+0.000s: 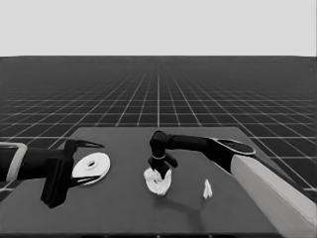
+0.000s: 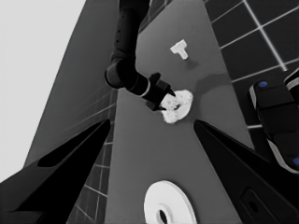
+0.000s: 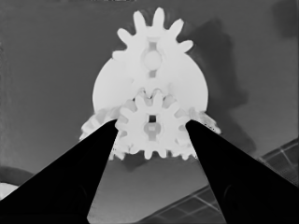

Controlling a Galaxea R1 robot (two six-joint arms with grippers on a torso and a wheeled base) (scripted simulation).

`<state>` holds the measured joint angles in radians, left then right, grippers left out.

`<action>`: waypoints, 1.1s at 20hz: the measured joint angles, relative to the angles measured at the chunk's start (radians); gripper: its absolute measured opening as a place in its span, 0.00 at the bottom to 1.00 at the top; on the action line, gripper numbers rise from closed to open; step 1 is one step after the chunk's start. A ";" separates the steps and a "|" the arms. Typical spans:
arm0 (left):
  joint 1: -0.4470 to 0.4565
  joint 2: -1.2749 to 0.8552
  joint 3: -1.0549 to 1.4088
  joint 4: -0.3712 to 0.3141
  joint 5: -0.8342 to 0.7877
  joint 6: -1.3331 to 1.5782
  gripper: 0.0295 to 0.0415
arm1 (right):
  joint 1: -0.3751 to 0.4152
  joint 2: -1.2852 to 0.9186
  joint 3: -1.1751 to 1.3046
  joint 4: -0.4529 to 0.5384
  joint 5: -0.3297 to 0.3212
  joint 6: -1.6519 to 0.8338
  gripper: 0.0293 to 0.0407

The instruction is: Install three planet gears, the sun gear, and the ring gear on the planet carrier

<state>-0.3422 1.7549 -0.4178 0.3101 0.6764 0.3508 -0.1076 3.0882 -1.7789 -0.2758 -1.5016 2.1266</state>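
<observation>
The planet carrier (image 1: 158, 185), the smaller round part, lies mid-table with gears on it. In the right wrist view the carrier (image 3: 106, 88) bears one planet gear (image 3: 153, 35) at its far rim. Two more planet gears (image 3: 96, 123) (image 3: 205, 122) are partly hidden behind the black fingers. My right gripper (image 3: 152, 122) is shut on the sun gear (image 3: 152, 127) over the carrier's middle, its teeth among the planet gears. The ring gear (image 1: 91, 167), the larger round part, lies at the table's left end under my waiting, open left gripper (image 1: 94, 161).
A thin white piece (image 1: 207, 189) lies right of the carrier, near the right forearm (image 1: 267, 188). In the left wrist view, dark machinery with blue lights (image 2: 275, 116) stands past the table's edge.
</observation>
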 joint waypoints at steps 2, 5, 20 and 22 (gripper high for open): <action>0.000 0.000 0.000 0.000 0.000 0.000 0.75 | 0.000 0.000 0.000 0.000 0.000 0.021 0.14; 0.000 0.000 0.000 0.000 0.000 0.000 0.75 | 0.000 0.000 0.000 0.000 0.000 0.052 0.14; 0.000 0.000 0.000 0.000 0.000 0.000 0.75 | 0.000 0.000 0.000 0.000 0.000 0.209 0.14; 0.000 0.000 0.000 0.000 0.000 0.000 0.75 | 0.000 0.000 0.000 0.000 0.000 0.230 0.14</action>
<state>-0.3422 1.7549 -0.4178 0.3101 0.6764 0.3508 -0.1077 3.0882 -1.7789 -0.2758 -1.5016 2.3570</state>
